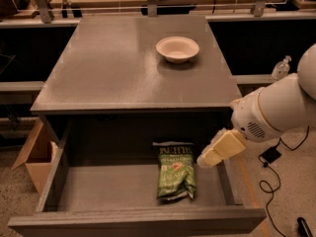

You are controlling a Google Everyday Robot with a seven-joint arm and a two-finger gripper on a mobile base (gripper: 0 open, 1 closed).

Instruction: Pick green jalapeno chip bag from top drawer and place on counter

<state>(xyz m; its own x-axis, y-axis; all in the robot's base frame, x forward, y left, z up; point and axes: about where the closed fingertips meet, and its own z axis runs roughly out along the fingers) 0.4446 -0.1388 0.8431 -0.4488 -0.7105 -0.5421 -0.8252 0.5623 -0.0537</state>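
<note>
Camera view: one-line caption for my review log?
Gripper hangs over the open top drawer, beside the green jalapeno chip bag on its floor; white bowl on counter.

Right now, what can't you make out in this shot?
All camera view.
Gripper, by the drawer's right wall beside the bag: its arm runs off the right edge.
Bag: lettering too blurred to read.
Drawer: rear lost in shadow under the counter.
Box: partly hidden behind the drawer's left wall.

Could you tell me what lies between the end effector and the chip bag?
Nothing: the camera view shows only bare floor of the drawer between the end effector, near its right wall, and the bag.
</note>
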